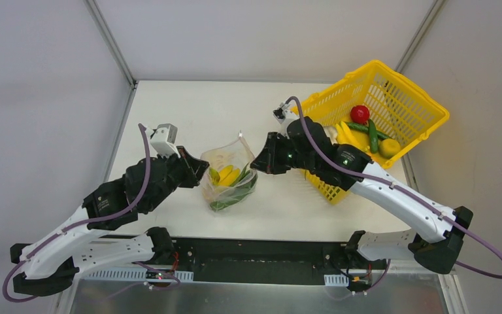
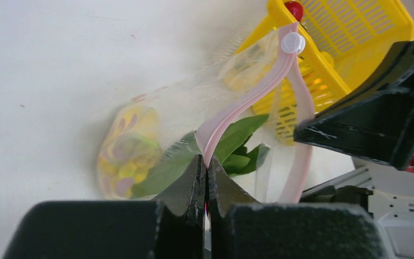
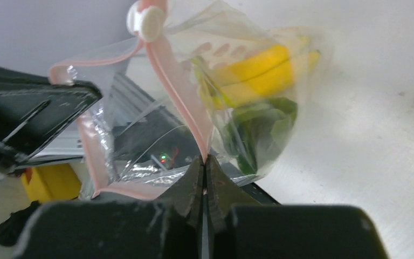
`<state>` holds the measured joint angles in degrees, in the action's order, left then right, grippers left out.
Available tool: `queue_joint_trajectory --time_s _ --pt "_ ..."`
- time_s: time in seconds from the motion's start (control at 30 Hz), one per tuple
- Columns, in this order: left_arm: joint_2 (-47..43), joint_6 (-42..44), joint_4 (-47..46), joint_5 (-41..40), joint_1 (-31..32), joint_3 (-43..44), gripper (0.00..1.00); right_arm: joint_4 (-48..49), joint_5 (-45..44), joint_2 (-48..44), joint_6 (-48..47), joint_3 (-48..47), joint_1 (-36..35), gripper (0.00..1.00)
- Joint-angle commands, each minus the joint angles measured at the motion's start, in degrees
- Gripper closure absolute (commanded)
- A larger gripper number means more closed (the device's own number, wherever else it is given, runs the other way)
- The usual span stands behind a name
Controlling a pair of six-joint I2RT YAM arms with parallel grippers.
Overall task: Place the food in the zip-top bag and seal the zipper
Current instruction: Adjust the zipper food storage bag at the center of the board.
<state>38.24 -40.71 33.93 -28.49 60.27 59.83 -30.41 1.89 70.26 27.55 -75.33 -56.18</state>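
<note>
White tabletop fills the scene, enclosed by plain grey walls, with a yellow mesh basket standing at the far right.

The zip-top bag sits near the middle of the table, between the two arms, mouth raised. Inside it lie a yellow banana bunch and a green piece beneath it; its exact kind is blurred through the crinkled plastic.

The left gripper is closed tight on the pink zipper, pinching the strip at the bag's left side. The right gripper is likewise clamped on the pink strip at the opposite side, fingers pressed together with only the strip between them.

Between the two pinch points the strips stand apart, so the mouth gapes open. A white slider sits at the far end of the zipper, where both strips meet.

More food is in the basket: a red tomato toward the back, slim green pods in front of it, and yellow pieces around them. The right arm's forearm crosses over the basket's near corner, hiding part of its contents.
</note>
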Motion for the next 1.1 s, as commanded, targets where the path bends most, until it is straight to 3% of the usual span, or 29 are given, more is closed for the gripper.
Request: queue_joint_trajectory --time_s 0.0,0.1,0.17,0.43,0.63,0.97,1.07 --pt "-0.8 5.1 8.0 -5.7 -0.5 8.1 1.00 9.5 12.2 1.6 0.5 -5.4 0.3 1.00" --pt "1.3 5.1 19.0 -9.7 -0.5 17.4 1.00 15.7 26.6 5.8 3.4 -8.8 0.3 1.00" --pt "2.4 4.9 23.0 -10.6 -0.5 20.3 1.00 18.0 28.5 7.8 4.6 -10.1 0.3 1.00" --pt "4.0 3.3 15.3 -3.5 -0.5 10.1 1.00 12.8 15.5 9.6 3.7 -2.9 3.6 1.00" --pt "9.8 0.0 11.7 -1.3 -0.5 5.6 1.00 9.1 15.4 10.2 3.8 1.8 5.9 1.00" --pt "9.4 0.7 6.1 -1.0 -0.5 4.3 1.00 6.1 17.0 5.1 3.1 0.5 6.2 0.95" --pt "9.2 0.8 4.8 -0.4 -0.5 3.5 1.00 3.8 10.8 3.9 2.4 1.4 6.1 0.95"
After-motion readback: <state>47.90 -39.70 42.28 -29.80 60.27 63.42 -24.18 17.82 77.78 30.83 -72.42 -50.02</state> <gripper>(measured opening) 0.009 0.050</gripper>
